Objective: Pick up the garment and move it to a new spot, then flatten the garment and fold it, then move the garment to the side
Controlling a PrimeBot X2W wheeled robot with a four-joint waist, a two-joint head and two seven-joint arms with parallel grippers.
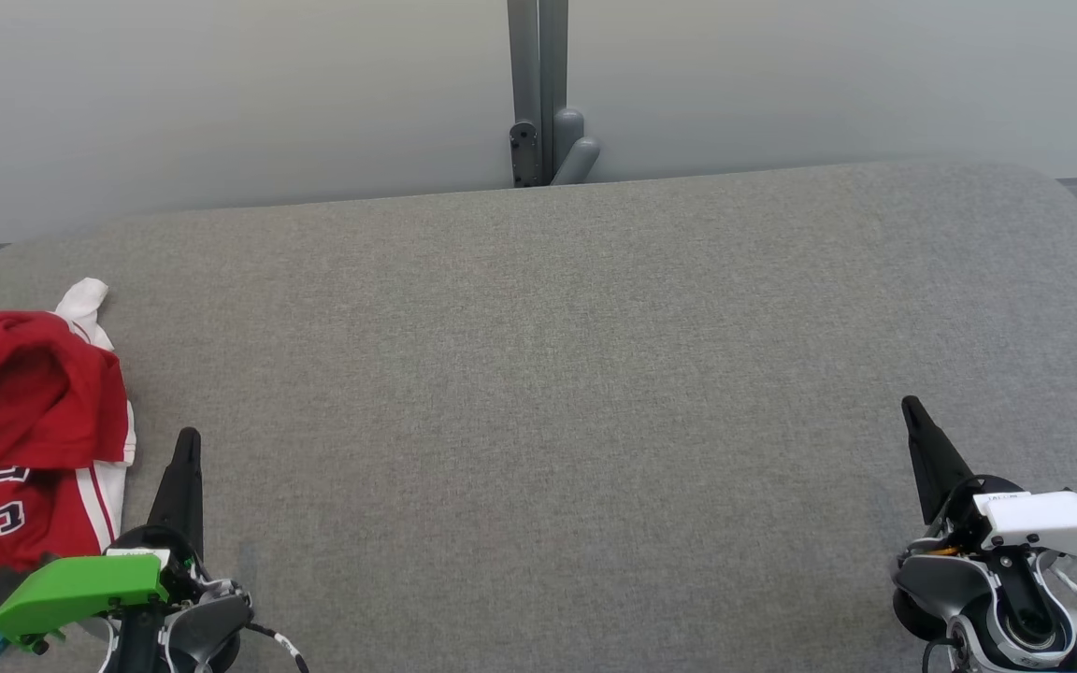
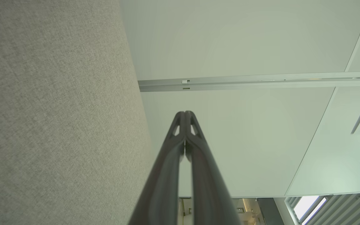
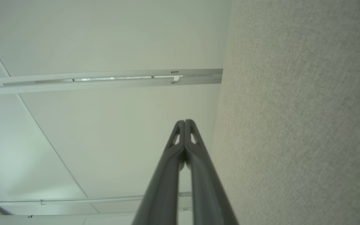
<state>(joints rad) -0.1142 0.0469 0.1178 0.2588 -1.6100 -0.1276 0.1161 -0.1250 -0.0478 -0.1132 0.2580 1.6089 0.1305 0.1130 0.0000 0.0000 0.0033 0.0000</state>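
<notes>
The red garment (image 1: 24,411) is heaped at the left edge of the table (image 1: 538,393), beside the left gripper (image 1: 187,447); that and the right gripper (image 1: 914,411) are pressed together, empty. The cloth is judged light and limp; a raised fold should be pinched.

Your head view: high, looking forward-down across grey tabletop (image 1: 538,374) to far edge and wall (image 1: 221,93). Your wrist views: low, close above tabletop, looking along fingers (image 2: 166,175) toward wall. All share tabletop, wall.
</notes>
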